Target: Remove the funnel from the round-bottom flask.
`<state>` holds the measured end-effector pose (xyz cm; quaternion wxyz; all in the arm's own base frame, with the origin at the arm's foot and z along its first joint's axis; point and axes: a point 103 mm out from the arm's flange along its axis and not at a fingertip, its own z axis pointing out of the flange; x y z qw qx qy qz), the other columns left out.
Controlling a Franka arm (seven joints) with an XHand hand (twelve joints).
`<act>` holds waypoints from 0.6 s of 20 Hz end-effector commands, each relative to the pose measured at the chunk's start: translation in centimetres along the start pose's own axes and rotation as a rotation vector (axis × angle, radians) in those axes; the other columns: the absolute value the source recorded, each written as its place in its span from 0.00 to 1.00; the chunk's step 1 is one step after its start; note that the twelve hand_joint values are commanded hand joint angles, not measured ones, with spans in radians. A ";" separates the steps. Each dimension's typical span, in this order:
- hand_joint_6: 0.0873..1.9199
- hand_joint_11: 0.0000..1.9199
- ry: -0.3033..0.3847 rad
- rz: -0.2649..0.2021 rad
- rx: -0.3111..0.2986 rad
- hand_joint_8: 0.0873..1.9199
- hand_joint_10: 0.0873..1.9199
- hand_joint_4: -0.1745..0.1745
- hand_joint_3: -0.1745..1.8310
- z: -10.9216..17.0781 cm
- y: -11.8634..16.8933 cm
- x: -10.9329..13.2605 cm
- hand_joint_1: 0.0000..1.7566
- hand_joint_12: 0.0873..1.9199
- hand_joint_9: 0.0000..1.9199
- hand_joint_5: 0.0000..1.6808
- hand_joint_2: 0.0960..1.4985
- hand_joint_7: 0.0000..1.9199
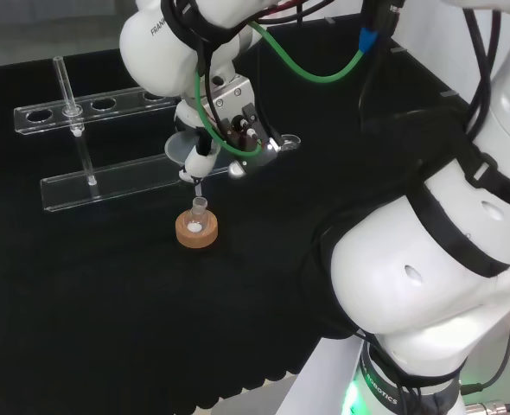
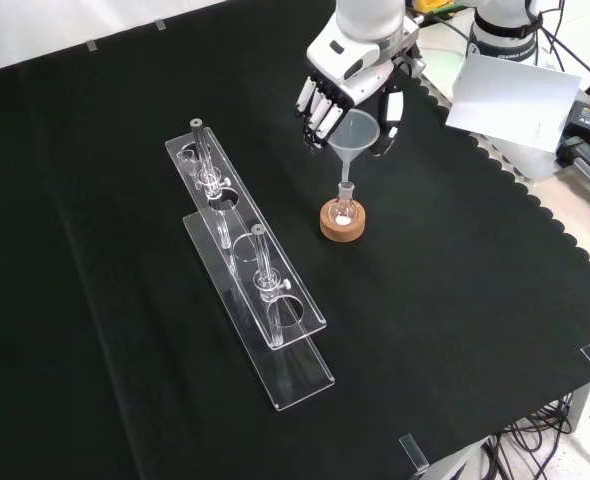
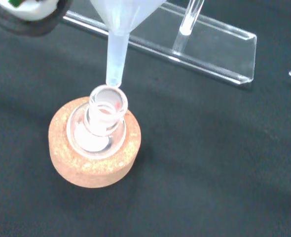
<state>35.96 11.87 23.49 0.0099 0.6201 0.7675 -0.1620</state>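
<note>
From my front view I see the hand [image 2: 353, 92] curled around the bowl of the funnel [image 2: 353, 134], fingers on one side and thumb on the other, holding it upright above the round-bottom flask [image 2: 344, 208]. The funnel's stem is out of the flask: through the wrist view its tip [image 3: 114, 79] hangs just above the rim of the flask's neck [image 3: 107, 102], slightly off to one side. The flask sits in a cork ring [image 2: 342, 222] on the black cloth [image 2: 455, 330] (a pale speck shows inside its bulb, what it is I cannot tell). In the head view the funnel [image 1: 184, 151] sits under the hand, with the flask [image 1: 198, 216] directly below it. To the left in the front view I have a clear rack [image 2: 250, 270] with 2 upright glass tubes, well apart from the flask.
</note>
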 end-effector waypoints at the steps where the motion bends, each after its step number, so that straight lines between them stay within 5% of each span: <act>1: 0.32 0.44 -0.016 0.001 -0.020 0.26 0.12 0.60 0.32 -2.2 -1.2 0.4 0.46 0.57 0.61 0.51 0.47 0.43; 12: 0.33 0.44 -0.007 0.045 -0.057 0.27 0.10 0.58 0.33 -7.1 -1.5 -0.8 0.47 0.56 0.61 0.51 0.47 0.43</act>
